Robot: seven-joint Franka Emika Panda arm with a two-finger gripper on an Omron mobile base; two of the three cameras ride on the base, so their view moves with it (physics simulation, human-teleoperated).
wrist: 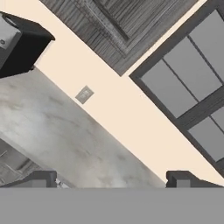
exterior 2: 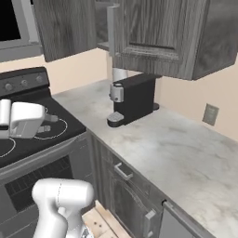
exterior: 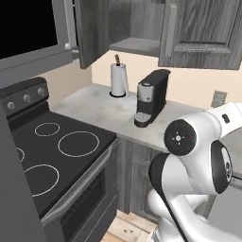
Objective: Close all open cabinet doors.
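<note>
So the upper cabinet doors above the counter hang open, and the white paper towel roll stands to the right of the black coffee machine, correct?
Not quite. In the left base view the white paper towel roll stands to the left of the black coffee machine, nearer the stove. The dark grey wood-grain upper cabinet doors do hang open.

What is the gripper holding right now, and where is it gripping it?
Nothing. In the hand view the gripper is open, its fingertips spread apart over the counter with nothing between them.
</note>
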